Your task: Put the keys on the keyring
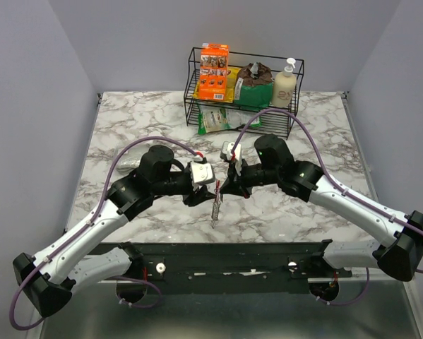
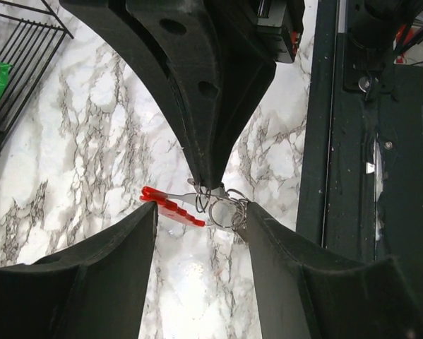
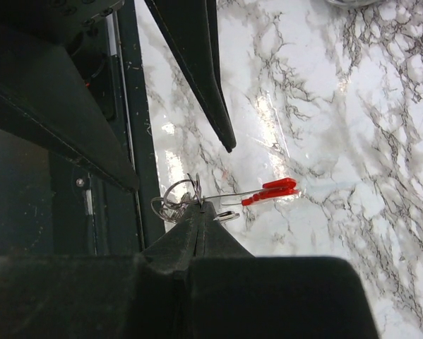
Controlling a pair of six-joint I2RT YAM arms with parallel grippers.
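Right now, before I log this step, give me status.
Right gripper shut on the key bunch. Left gripper open, fingers straddling it. Wire basket far back, not in the way.

top view looks down from behind; both wrist views look closely at the keyring (image 2: 224,209).

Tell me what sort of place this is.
Probably a robot test booth: marble-patterned table between grey walls, left arm and right arm bolted at its edge, wire basket of groceries.
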